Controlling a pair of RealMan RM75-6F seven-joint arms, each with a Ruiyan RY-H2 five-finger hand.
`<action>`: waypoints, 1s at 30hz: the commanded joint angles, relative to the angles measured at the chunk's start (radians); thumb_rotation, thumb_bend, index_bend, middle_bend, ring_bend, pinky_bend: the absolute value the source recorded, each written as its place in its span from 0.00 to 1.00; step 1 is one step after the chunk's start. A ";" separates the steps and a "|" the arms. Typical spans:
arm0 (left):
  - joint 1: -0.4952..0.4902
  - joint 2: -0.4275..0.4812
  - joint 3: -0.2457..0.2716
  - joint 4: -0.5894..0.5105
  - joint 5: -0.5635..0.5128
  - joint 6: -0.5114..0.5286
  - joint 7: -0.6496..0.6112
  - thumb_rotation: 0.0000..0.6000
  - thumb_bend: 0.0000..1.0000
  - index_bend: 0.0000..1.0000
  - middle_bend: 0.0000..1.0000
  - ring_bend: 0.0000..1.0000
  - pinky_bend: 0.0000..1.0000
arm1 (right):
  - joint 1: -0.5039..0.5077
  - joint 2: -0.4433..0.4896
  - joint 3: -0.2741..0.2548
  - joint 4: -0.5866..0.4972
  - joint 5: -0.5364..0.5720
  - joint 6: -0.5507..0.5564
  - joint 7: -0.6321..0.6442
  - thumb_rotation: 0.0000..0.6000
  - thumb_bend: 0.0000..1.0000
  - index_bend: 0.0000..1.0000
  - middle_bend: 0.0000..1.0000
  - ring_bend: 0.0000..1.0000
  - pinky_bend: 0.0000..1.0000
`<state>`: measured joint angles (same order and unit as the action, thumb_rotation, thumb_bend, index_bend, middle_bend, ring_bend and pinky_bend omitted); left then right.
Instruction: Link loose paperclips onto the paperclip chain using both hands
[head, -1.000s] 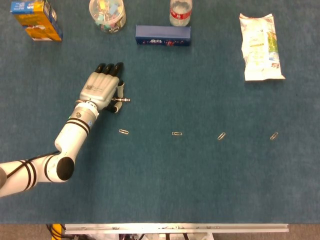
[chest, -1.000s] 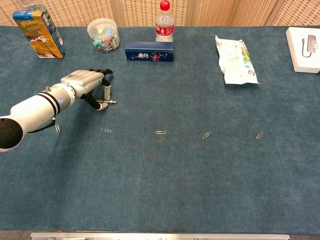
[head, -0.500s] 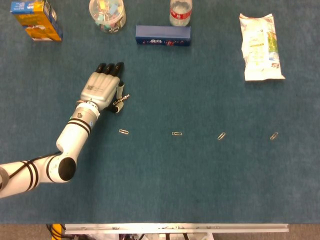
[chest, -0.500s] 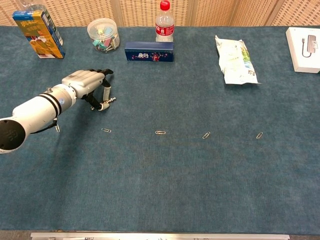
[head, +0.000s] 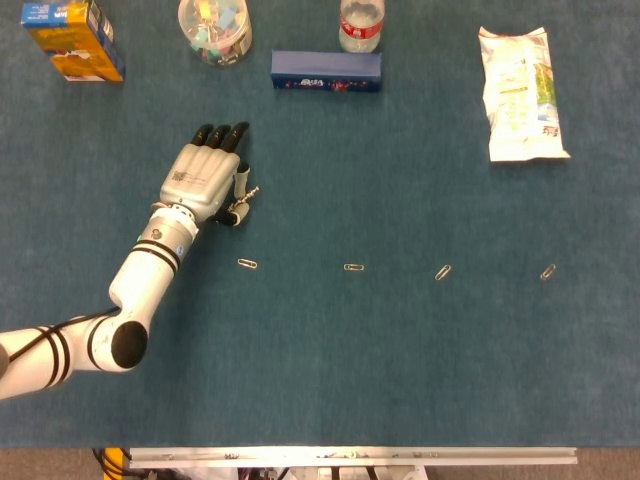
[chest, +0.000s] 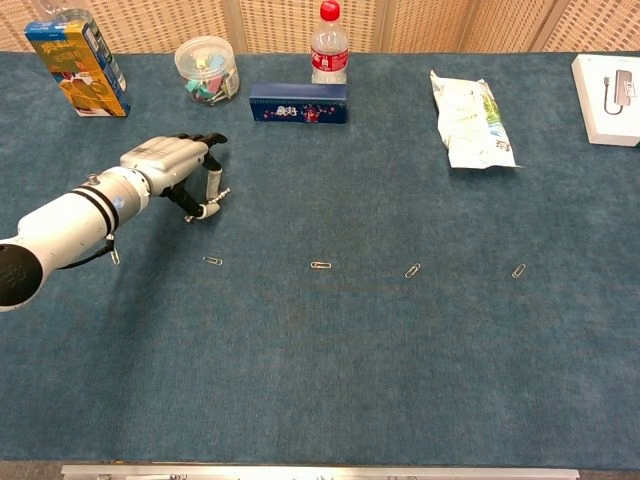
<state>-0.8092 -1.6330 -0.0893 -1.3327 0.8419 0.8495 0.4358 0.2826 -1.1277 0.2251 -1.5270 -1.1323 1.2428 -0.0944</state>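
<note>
My left hand (head: 205, 178) hovers low over the blue cloth at the left, also seen in the chest view as the left hand (chest: 166, 164). Thumb and a finger pinch a short paperclip chain (head: 243, 198), which sticks out to the right of the hand, tilted; it shows again as the chain (chest: 216, 199). Loose paperclips lie in a row across the cloth: one paperclip (head: 247, 264) just below the hand, a second paperclip (head: 354, 267), a third paperclip (head: 443, 272), and a far-right paperclip (head: 548, 272). My right hand is in neither view.
Along the back stand an orange-blue carton (head: 75, 40), a clear tub of coloured clips (head: 214, 28), a bottle (head: 361, 25) and a dark blue box (head: 326, 71). A white packet (head: 520, 95) lies at the right, a white box (chest: 605, 85) at the far right. Another clip (chest: 114, 256) lies beside my forearm.
The chain's free end has swung from lying level to pointing up and right. The left hand has shifted slightly toward the back; the loose clips have not moved.
</note>
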 joint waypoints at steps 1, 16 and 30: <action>0.010 0.012 0.000 -0.019 0.016 0.014 -0.008 1.00 0.33 0.58 0.00 0.00 0.00 | 0.000 0.000 0.000 -0.002 0.000 0.001 -0.001 1.00 0.01 0.33 0.29 0.21 0.46; 0.084 0.097 0.006 -0.141 0.112 0.108 -0.069 1.00 0.33 0.58 0.00 0.00 0.00 | 0.003 0.007 0.002 -0.036 -0.006 0.015 -0.031 1.00 0.01 0.33 0.29 0.21 0.46; 0.186 0.189 0.058 -0.249 0.214 0.205 -0.104 1.00 0.33 0.58 0.00 0.00 0.00 | 0.011 0.005 -0.003 -0.090 -0.026 0.037 -0.079 1.00 0.01 0.33 0.29 0.21 0.46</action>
<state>-0.6316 -1.4500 -0.0380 -1.5741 1.0479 1.0475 0.3319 0.2933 -1.1225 0.2230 -1.6149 -1.1574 1.2785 -0.1723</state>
